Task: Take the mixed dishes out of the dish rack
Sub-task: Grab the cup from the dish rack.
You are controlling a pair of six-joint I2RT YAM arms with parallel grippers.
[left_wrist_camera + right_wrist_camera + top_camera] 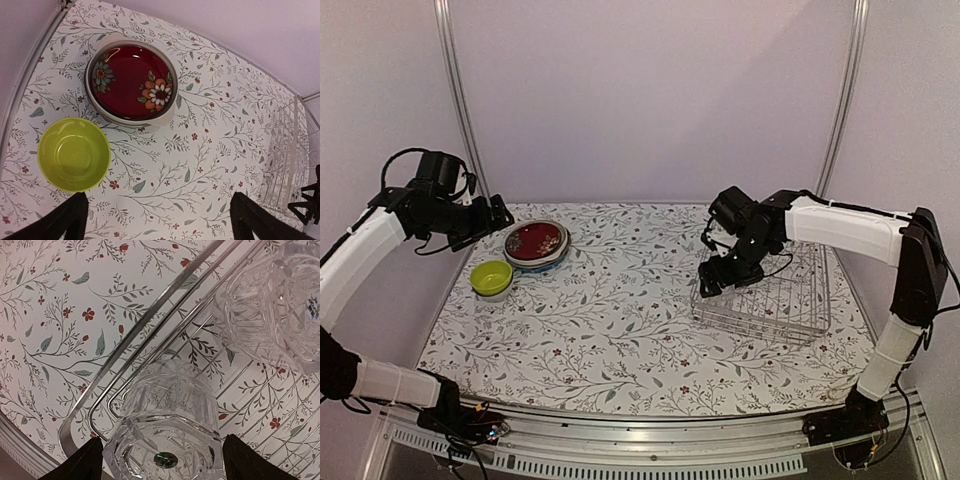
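The dish rack (790,310), a silver wire basket, stands on the right of the table. My right gripper (715,278) reaches into its near-left corner. In the right wrist view a clear drinking glass (167,410) stands upside down between the open fingers of the right gripper (159,455), each finger close to its wall. A second glass (277,305) stands further in. The red floral plate (534,241) (131,80) lies on a stack of paler plates at the back left, and the lime-green bowl (491,277) (73,154) sits beside it. My left gripper (500,215) (157,220) hovers open and empty above them.
A floral cloth (620,320) covers the table. Metal frame posts (455,90) rise at the back corners before a plain wall. The rack's rim wire (150,325) runs diagonally just left of the near glass. The rack's left side (285,160) shows at the right edge of the left wrist view.
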